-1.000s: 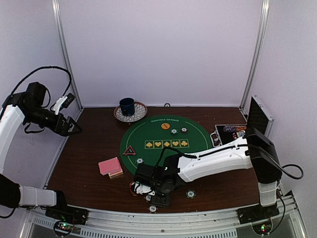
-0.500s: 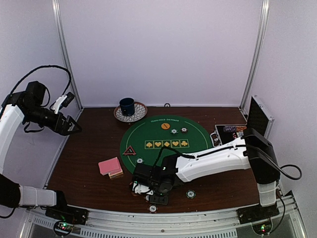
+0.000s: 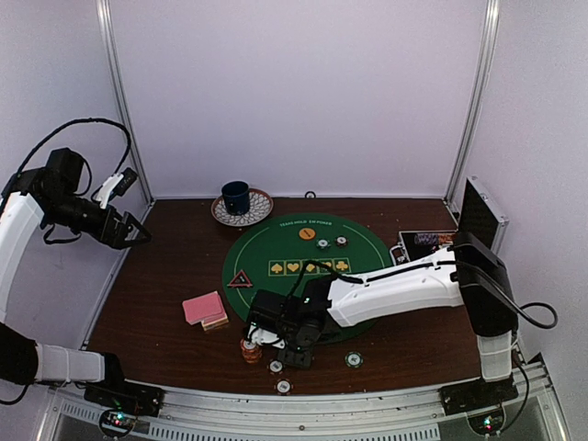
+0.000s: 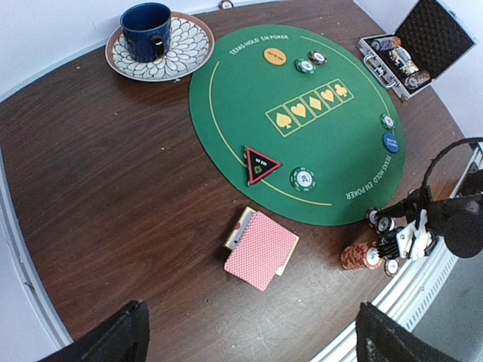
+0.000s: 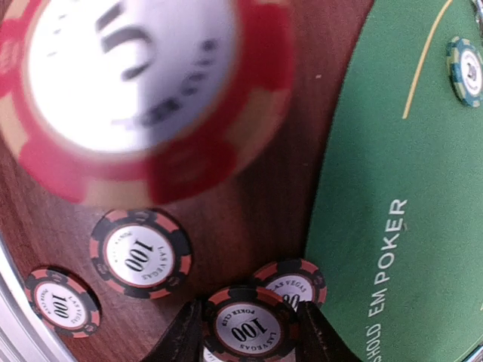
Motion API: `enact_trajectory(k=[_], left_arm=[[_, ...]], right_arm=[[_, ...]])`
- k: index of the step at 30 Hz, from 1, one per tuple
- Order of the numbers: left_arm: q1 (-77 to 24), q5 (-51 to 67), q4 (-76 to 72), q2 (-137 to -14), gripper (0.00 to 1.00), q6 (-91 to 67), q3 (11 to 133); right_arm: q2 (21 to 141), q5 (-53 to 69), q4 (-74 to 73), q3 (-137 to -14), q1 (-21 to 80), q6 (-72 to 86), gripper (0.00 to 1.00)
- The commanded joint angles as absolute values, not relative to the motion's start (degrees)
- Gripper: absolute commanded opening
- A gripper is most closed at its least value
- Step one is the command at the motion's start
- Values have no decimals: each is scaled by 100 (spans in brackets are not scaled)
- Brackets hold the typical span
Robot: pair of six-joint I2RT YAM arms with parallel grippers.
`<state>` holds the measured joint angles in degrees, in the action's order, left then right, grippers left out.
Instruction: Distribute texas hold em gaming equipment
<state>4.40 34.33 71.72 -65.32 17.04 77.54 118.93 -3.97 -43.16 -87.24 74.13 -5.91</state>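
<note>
Leftmost, the left gripper (image 3: pixel 136 233) hangs high over the far-left edge of the brown table (image 3: pixel 156 303), its jaws spread wide and holding nothing. On the near-left wood lies the deck of pink-backed cards (image 4: pixel 260 250), slightly fanned and well apart from both arms. At the far side the dark blue mug (image 4: pixel 146 20) stands upright on the patterned plate (image 4: pixel 181 45), just off the far-left rim of the green felt mat (image 4: pixel 317 143). On the mat's left part rest the red-rimmed black triangle (image 4: pixel 261 165) and, just beside it, one green chip (image 4: pixel 303 179).

Off the felt, near the front edge, a stack of orange chips (image 4: pixel 361 256) stands immediately left of the right gripper (image 5: pixel 246 335). In the right wrist view the stack's blurred top chip fills the upper left and hides the wood behind it. The right gripper's fingertips (image 5: pixel 185 343) press on opposite edges of a red-and-black 100 chip (image 5: pixel 245 324); whether it is lifted cannot be told. Other striped loose chips (image 5: pixel 139 253) lie flat close around it.

The right arm (image 3: pixel 395 294) crosses the mat's near-right rim, screening it from the top camera. The left wrist view shows the blue button (image 4: pixel 391 142) there. At the mat's far side sit the orange button (image 4: pixel 275 56) and a pair of chips (image 4: pixel 305 66). Far right, the open metal case (image 4: pixel 400 56) holds more chips.
</note>
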Motion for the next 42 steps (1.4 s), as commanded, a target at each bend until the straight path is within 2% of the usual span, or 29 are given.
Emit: enact_trajectory(k=[1,8,21,27,28,31,34,36,42], left_arm=[[475,3489,7167,-6566,98,1714,7910],[475,3485,7169,-6583,97,1709,7936],[475,3464,7172,-6619,98,1731,7928],[475,3428,7196,-6610,98,1790,7890],[475,3428,7196,-6602,98,1793,7878],[475,3453,7192,-6632,98,1793,7859],[475,3485,7194,-6650,98,1793,7857],[475,3490,7192,-6649,98,1780,7873],[475,3487,7196,-6608,98,1776,7867]], right_arm=[[11532,-628,-4075,-8992,7123,-412,0],[11693,-309,-3750,-9515,6513,-193,0],[13129,113,-3850,-11122,6017,-98,0],[13193,228,-3802,-11018,6003,-15,2],[13159,227,-3769,-10930,6007,-5,4],[13049,183,-3735,-10768,6007,0,20],[12881,52,-3702,-10661,6004,0,25],[12682,42,-3734,-10546,5995,0,32],[11721,363,-3542,-9437,6019,407,58]])
